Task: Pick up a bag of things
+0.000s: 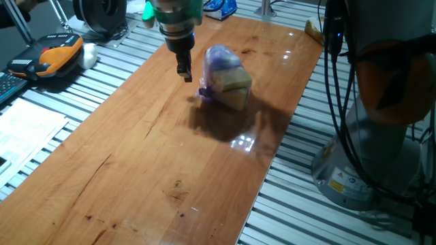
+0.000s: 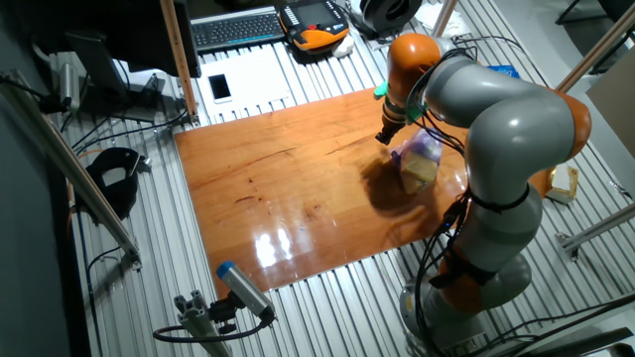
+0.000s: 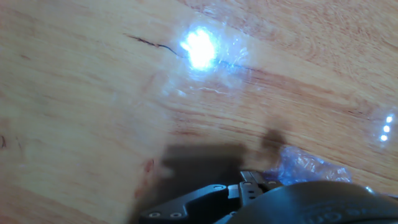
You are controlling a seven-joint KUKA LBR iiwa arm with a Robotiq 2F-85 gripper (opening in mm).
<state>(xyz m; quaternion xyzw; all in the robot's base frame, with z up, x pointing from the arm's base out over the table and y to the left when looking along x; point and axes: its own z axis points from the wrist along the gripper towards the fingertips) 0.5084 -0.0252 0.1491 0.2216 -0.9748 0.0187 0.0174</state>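
Note:
The bag of things (image 1: 225, 75) is a crinkly lilac plastic bag with a tan sponge-like block inside, lying on the wooden table (image 1: 136, 150) toward its far right part. It also shows in the other fixed view (image 2: 419, 159), and its crinkled edge shows at the lower right of the hand view (image 3: 305, 167). My gripper (image 1: 185, 72) hangs just left of the bag, well above the wood, apart from it. Its fingers look closed together and hold nothing. It also shows in the other fixed view (image 2: 382, 137).
A blue-and-white packet (image 1: 221, 7) lies past the table's far end. A bare tan lump (image 1: 313, 30) sits off the far right corner. An orange-black pendant (image 1: 54, 54) and a keyboard (image 2: 238, 30) lie off the table. The robot base (image 1: 368, 156) stands to the right.

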